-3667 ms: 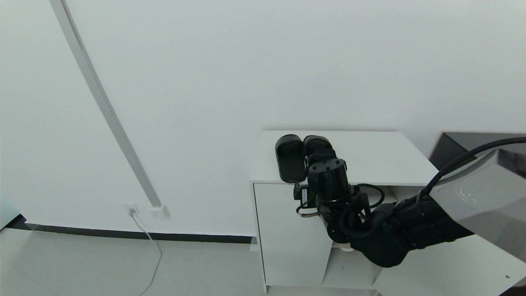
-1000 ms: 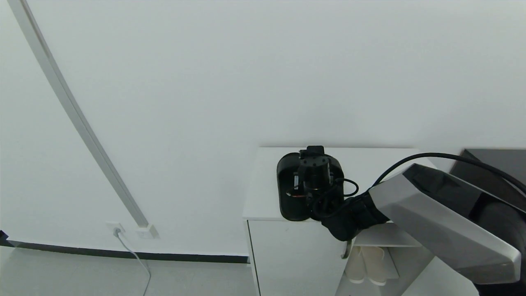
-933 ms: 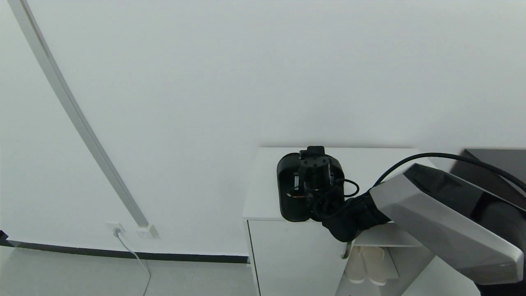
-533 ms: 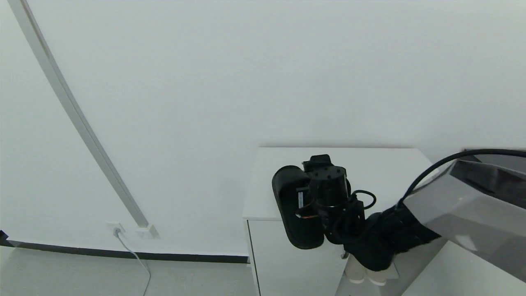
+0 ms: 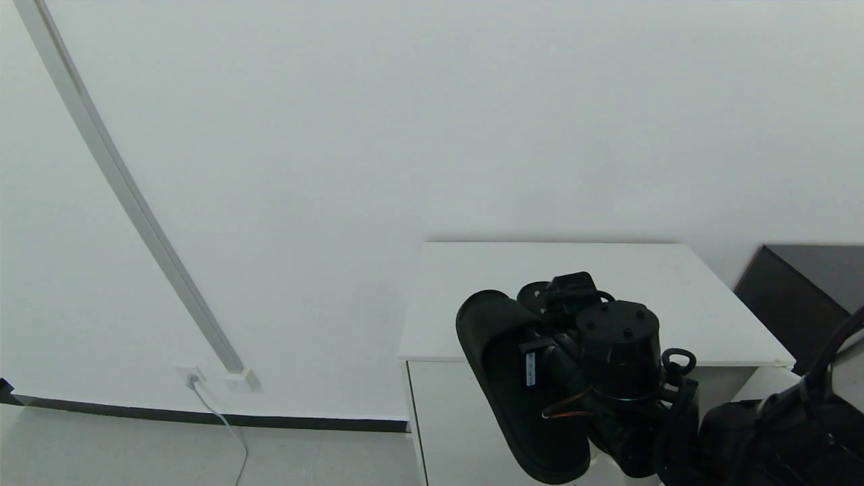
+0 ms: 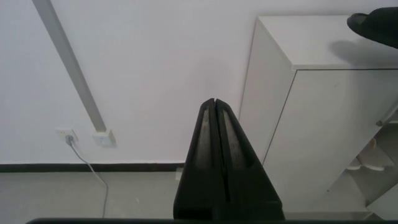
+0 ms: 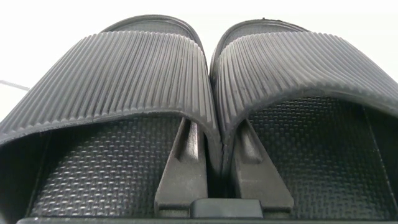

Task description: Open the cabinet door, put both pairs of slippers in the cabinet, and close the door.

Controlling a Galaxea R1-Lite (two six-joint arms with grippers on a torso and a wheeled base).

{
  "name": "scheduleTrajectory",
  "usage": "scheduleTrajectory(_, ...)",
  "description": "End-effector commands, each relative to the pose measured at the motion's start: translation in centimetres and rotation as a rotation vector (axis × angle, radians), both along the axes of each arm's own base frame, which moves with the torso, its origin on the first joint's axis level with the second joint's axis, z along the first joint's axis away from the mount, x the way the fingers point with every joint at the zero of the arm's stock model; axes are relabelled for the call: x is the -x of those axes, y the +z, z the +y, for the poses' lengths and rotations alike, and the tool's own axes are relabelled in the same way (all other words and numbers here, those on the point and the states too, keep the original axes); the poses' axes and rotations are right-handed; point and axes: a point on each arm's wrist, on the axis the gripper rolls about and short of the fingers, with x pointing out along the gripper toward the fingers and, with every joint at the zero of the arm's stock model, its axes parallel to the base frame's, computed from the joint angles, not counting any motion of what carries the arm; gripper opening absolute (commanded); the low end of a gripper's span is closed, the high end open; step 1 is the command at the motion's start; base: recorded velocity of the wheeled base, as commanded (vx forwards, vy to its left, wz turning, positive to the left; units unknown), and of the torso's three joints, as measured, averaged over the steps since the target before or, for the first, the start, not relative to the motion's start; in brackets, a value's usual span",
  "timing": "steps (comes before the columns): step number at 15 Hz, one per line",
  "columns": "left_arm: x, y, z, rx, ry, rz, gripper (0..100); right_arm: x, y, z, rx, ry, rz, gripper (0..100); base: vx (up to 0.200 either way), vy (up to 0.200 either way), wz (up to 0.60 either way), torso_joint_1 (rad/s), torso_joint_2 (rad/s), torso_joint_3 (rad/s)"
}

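Wall socket (image 5: 187, 373) with cable (image 5: 231, 424), slanted conduit (image 5: 127, 182)

A plain indoor room is shown, fitted out like a home entryway; whether it is a real home or a staged test room cannot be told. A white painted wall (image 5: 405, 101) is seen across the head view. A grey trunking strip (image 5: 128, 196) is run along it diagonally from 11 o'clock down to 8 o'clock, ending beside a wall socket (image 5: 187, 372) into which a cable (image 5: 229, 425) is plugged. A black skirting band (image 5: 202, 417) is set above a pale glossy floor (image 5: 135, 452). A white shoe cabinet (image 5: 540, 270) is placed against the wall at 5 o'clock, and a dark piece of furniture (image 5: 803, 297) at 4 o'clock. Household footwear is present: black slippers (image 7: 155, 81), and pale slippers (image 6: 367, 163) on a cabinet shelf.
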Motion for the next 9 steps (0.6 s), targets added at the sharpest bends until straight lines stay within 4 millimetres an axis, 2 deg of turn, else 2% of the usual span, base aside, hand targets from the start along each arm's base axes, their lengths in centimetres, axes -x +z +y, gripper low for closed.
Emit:
scheduleTrajectory(1,-0.01,0.00,0.00,0.002,0.000,0.002,0,0.07,0.28,0.14,-0.006,0.003,-0.007,0,-0.200,0.000,0.00,0.002,0.01,0.007)
scheduleTrajectory(9,0.00,0.00,0.00,0.005,-0.002,0.000,0,0.09,-0.35,0.59,0.007,0.011,0.003,0,-0.200,0.000,0.00,0.000,0.00,-0.001)
